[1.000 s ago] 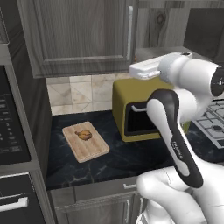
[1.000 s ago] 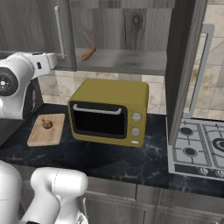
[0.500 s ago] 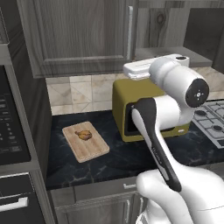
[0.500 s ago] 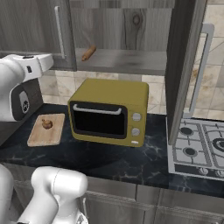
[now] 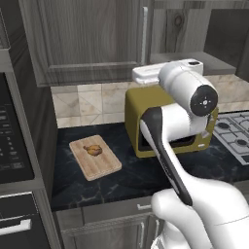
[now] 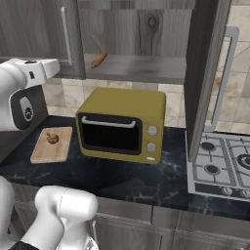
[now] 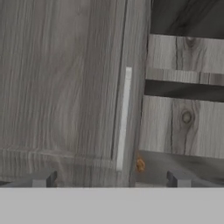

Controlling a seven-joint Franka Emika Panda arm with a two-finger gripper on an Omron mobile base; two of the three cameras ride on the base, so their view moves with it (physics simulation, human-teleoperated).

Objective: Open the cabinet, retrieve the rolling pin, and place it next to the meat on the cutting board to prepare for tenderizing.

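The cabinet's left door [image 5: 92, 39] is closed, its silver handle [image 7: 123, 118] straight ahead of my gripper [image 7: 109, 179]. The right door [image 6: 207, 73] is swung open, baring the grey shelf [image 6: 141, 66]. On that shelf lies the rolling pin [image 6: 99, 59]; its end shows as an orange-brown spot [image 7: 140, 165]. My gripper [image 5: 137, 75] hovers open and empty above the toaster oven, level with the shelf's edge and in front of the closed door's handle. The meat [image 5: 93, 150] sits on the cutting board [image 5: 104, 168] on the counter, below and to the left.
A mustard-yellow toaster oven [image 6: 122, 124] stands on the dark counter under the shelf. A gas stove [image 6: 219, 163] is to the right, beneath the open door. A black built-in oven [image 5: 14, 146] flanks the counter's left end.
The arm's upper links have swung left over the toaster oven, and the hand has shifted slightly left toward the closed door. The doors, rolling pin and meat have not moved.
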